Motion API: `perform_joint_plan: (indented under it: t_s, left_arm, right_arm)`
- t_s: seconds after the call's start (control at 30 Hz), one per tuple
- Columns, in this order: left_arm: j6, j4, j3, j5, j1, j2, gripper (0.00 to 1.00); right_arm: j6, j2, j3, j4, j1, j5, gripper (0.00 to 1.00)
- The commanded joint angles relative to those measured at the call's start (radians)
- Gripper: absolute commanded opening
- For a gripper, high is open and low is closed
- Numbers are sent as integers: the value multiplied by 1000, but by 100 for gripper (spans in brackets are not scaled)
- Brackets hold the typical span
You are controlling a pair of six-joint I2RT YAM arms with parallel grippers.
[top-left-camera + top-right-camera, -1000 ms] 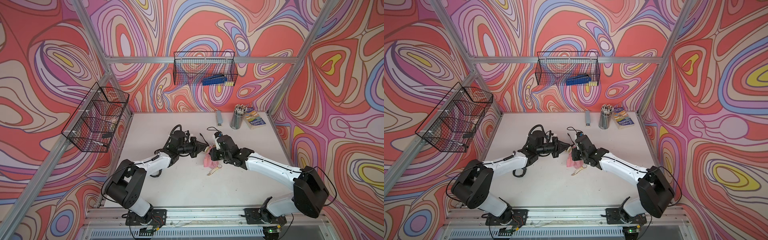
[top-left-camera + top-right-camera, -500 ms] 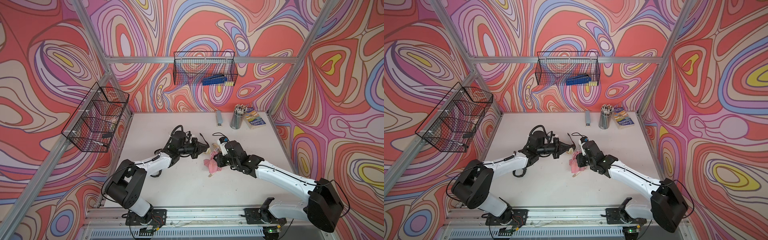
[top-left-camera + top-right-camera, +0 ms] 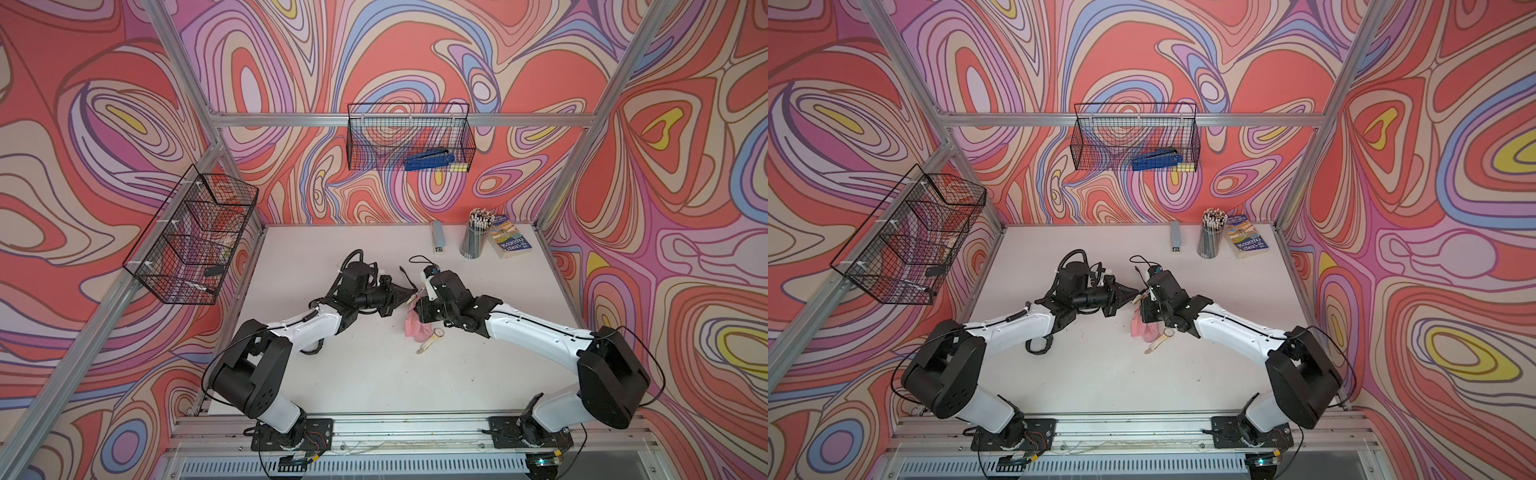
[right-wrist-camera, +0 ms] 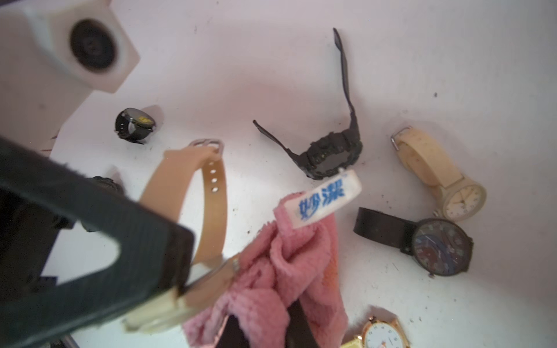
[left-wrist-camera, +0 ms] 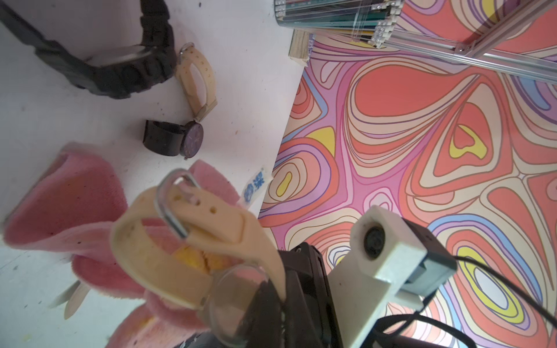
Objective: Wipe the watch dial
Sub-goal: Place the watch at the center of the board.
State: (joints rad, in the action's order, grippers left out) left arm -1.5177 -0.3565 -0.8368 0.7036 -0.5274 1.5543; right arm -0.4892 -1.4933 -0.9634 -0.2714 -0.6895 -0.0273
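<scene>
You can see the left gripper (image 3: 408, 296) closed tight on the case of the beige rubber-strap wristwatch (image 5: 168, 265). The watch is held above the white tabletop (image 3: 374, 374), between both arms, with its strap closed in a loop. Your right gripper (image 4: 265, 330) is almost closed and pinches the pink terry cloth (image 4: 286, 262). The cloth touches the watch case beside the round glass dial (image 5: 235, 301). Several other watches (image 4: 331, 153) lie on the tabletop.

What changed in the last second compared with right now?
The right gripper, shut on the cloth, swung out toward its own side and came back to the watch, like one wiping stroke. The left gripper stayed shut on the watch, in the same place.
</scene>
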Motion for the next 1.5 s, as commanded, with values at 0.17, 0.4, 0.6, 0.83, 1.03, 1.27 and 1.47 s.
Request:
perform_joint_plan:
  t_s: [0.17, 0.4, 0.6, 0.83, 1.03, 1.27, 1.47]
  left_arm:
    - [242, 533, -7, -78, 48, -105, 0]
    - [257, 676, -27, -103, 55, -9, 0]
    - [285, 747, -80, -113, 56, 95, 0]
    - [302, 792, -144, -120, 55, 179, 6]
    - [323, 840, -173, -133, 56, 211, 27]
    - [365, 954, -199, -224, 56, 139, 53]
    - [402, 1040, -201, -286, 92, 43, 67]
  right_arm:
    - [1, 87, -1, -29, 51, 140, 1]
    - [47, 139, 24, -13, 51, 140, 2]
    - [63, 147, 38, 7, 51, 121, 3]
    - [66, 146, 60, 39, 51, 93, 3]
    - [58, 122, 72, 58, 51, 68, 3]
    - [63, 129, 72, 55, 51, 68, 4]
    - [63, 130, 71, 57, 51, 64, 4]
